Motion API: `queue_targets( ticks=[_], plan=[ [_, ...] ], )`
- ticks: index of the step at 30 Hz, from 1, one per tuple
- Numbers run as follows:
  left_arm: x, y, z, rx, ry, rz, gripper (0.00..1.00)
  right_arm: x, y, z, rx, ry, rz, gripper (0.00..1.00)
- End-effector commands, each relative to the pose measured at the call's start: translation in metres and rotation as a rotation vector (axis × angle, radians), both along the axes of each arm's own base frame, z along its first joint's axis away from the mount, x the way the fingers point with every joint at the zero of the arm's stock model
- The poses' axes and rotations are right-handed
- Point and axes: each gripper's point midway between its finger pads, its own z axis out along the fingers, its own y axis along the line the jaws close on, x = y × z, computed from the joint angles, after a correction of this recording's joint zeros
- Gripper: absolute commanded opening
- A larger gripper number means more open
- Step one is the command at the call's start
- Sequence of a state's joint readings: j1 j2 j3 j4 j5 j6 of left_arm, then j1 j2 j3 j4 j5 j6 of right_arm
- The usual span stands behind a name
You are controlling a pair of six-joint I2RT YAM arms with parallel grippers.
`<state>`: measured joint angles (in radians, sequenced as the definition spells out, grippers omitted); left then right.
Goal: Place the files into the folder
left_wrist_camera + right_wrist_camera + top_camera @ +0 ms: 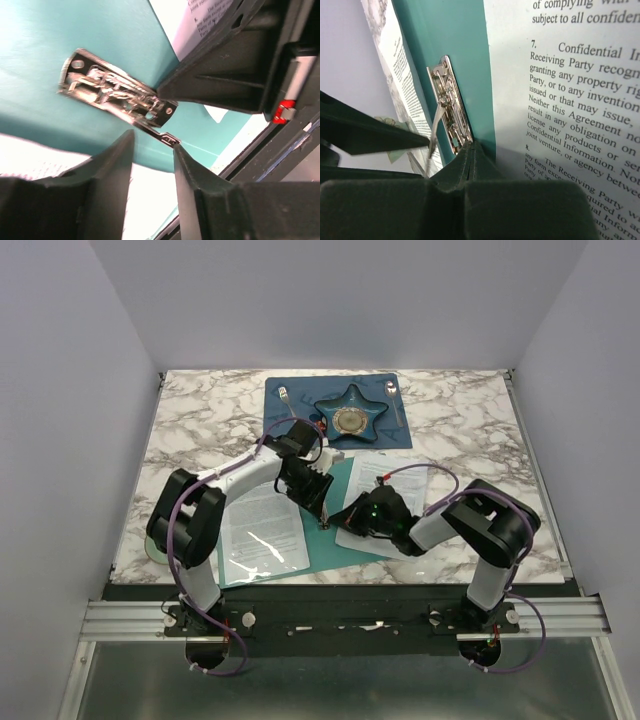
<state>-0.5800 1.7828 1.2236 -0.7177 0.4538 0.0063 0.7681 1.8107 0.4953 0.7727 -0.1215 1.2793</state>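
The teal folder (pixel 335 490) lies open on the marble table, with its silver clip (pixel 117 92) at the spine. One stack of printed files (pixel 262 532) rests on its left half. Another file (pixel 570 100) lies to the right of the spine. My left gripper (pixel 152 144) hovers over the clip with its jaws apart and nothing between them. The clip's raised lever (pixel 436 127) ends just off the right fingertip (pixel 180 150). My right gripper (pixel 472 145) is shut, its joined tips resting against the near end of the clip (pixel 447 100).
A dark blue placemat (pixel 290 420) with a star-shaped dish (pixel 350 420) and cutlery lies behind the folder. Both arms reach to the folder's spine from either side, close to each other. White walls stand round the table.
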Motion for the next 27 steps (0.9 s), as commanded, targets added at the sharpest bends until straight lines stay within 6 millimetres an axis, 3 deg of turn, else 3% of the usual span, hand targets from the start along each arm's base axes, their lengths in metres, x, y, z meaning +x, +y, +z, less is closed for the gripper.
queue_targets(
  ticks=[1,7,11,18,22,27],
  plan=[
    [0.024,0.001,0.029,-0.048,-0.116,0.001,0.49,-0.068,-0.058,-0.087,-0.33,0.245,0.055,0.0],
    [0.045,0.017,0.047,-0.015,-0.193,0.043,0.57,-0.06,-0.054,-0.074,-0.333,0.202,0.067,0.0],
    [0.068,0.035,0.048,0.066,-0.263,0.095,0.61,-0.042,-0.039,-0.052,-0.326,0.13,0.089,0.0],
    [0.093,0.07,0.019,0.281,-0.328,0.172,0.62,-0.018,-0.016,-0.007,-0.289,-0.018,0.144,0.01],
    [0.104,0.084,0.003,0.363,-0.367,0.204,0.62,-0.016,-0.008,0.003,-0.262,-0.052,0.179,0.0],
    [0.097,0.088,-0.017,0.386,-0.338,0.198,0.62,-0.018,0.0,0.017,-0.203,-0.103,0.212,0.0]
  ],
)
